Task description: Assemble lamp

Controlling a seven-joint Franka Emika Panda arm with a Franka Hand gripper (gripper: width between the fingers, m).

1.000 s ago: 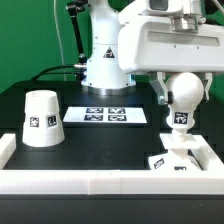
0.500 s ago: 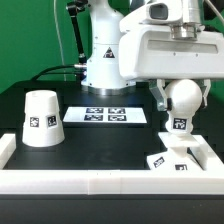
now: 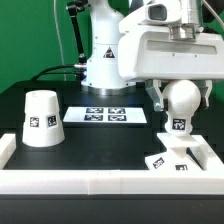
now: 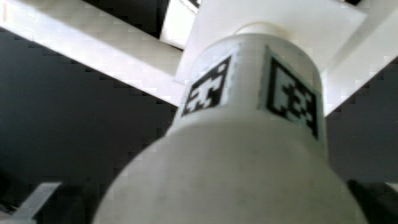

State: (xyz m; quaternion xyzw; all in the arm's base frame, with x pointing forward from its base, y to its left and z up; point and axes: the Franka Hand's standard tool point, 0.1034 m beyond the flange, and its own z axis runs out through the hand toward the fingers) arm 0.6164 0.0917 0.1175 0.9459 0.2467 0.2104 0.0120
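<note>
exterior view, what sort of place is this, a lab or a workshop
Most likely a robotics lab test bench. A white robot arm stands at a black table edged with white rails, a marker board of printed tags lies on it, and the lamp shade and bulb carry tags too.

A green backdrop (image 3: 30, 40) stands behind the black bench (image 3: 100, 145); a white rail (image 3: 100, 182) lines its front edge, the marker board (image 3: 105, 115) lies toward the back
</note>
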